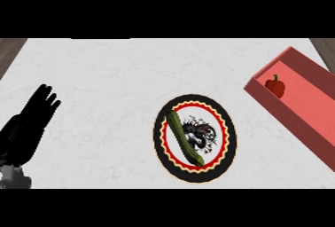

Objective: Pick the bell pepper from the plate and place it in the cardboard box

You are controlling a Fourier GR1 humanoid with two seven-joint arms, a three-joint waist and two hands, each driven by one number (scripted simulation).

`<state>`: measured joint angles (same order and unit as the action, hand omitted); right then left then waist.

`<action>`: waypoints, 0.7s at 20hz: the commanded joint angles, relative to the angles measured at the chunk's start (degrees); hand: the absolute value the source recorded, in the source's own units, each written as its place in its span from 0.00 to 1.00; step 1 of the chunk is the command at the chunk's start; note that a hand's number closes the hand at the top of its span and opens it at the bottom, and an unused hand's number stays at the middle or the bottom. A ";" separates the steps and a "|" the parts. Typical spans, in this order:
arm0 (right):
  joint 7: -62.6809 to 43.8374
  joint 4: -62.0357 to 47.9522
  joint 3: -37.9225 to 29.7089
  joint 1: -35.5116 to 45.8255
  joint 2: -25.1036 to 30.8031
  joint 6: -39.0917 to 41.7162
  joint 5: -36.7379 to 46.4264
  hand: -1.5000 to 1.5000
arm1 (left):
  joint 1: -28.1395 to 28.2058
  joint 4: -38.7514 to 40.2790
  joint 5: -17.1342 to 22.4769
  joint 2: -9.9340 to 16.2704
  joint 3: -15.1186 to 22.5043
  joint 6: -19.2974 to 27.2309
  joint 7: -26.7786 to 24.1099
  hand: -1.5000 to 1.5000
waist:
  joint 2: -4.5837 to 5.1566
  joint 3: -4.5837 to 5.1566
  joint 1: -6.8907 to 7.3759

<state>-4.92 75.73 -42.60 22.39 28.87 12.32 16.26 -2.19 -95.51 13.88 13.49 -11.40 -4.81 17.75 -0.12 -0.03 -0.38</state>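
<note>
The left hand [29, 122] rests open, fingers up and to the right, well left of the plate [193, 99], holding nothing. The right hand isn't visible. The bell pepper [275, 86] already sits in the cardboard box [314, 126], right of the plate. Risk, probably: a needless reach grabbing the green vegetable [182, 137] lying on the plate instead.

The worktop [111, 71] is pale grey-white with a faint marbled mottling, and brown strips show at its far corners. Near its middle, the plate [161, 133] is black-rimmed, ringed in red with a scalloped yellow line, its cream centre bearing a black and red drawing. A green cucumber [182, 137] lies across it. By the right edge, the box [307, 111] is salmon-red with darker red walls, holding a red bell pepper [275, 87] with a dark stem. The left hand [29, 124] is black on a grey forearm.
</note>
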 commanded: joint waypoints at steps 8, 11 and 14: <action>10.23 -14.73 -8.28 -6.14 14.61 11.17 -11.52 0.00 | 3.01 -2.59 -0.24 -1.07 -0.27 -1.26 -0.54 0.50 | 0.11 0.01 0.50; 12.16 -15.93 -6.15 -6.48 14.39 9.02 -11.05 0.00 | 2.20 0.23 -4.25 -3.90 2.21 0.21 -4.54 0.50 | 0.14 0.02 0.42; 19.02 -24.66 -6.84 -7.03 18.55 11.37 -11.25 0.00 | -0.01 3.40 -2.71 -2.60 0.72 -1.17 -4.24 0.50 | 0.21 0.00 0.49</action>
